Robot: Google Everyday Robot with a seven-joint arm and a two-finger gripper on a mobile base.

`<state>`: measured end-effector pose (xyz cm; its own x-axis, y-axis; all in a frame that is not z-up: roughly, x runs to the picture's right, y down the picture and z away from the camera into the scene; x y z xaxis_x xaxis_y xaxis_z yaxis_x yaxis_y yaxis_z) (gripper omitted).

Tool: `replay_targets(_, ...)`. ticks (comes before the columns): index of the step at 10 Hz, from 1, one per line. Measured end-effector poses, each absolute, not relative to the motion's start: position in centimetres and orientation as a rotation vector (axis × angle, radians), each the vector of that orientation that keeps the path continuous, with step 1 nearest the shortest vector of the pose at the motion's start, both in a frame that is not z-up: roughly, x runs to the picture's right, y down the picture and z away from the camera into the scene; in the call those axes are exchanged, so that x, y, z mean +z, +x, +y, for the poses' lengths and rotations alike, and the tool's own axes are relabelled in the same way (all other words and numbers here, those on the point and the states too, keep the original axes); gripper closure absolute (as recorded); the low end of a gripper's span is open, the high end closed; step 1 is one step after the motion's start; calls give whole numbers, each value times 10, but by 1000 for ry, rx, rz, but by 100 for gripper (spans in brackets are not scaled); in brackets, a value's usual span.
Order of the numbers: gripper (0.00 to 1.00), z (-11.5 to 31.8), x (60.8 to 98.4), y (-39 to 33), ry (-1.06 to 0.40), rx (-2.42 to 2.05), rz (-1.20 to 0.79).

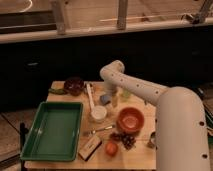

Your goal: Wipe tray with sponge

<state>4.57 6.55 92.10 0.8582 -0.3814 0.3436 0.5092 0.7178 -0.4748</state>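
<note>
The bright-green tray [54, 131] lies on the left half of the wooden table, and nothing is in it. My gripper [108, 96] hangs down from the white arm's wrist over the middle back of the table, to the right of the tray and apart from it. A small blue-grey piece [104, 99] is right at the gripper's tip. I cannot tell whether this piece is the sponge or whether the gripper holds it. No other light-blue sponge shows.
A white cup [98, 113] and an orange bowl [131, 119] stand in front of the gripper. Also on the table are a dark bowl [74, 85], a white stick [90, 95], a tan-and-black block [90, 148], a red fruit [111, 148], grapes [126, 140] and a utensil [98, 131].
</note>
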Motion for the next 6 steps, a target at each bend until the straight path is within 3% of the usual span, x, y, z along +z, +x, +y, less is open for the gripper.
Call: replay_targets(6,20,71,946,52,-639,-503,-243)
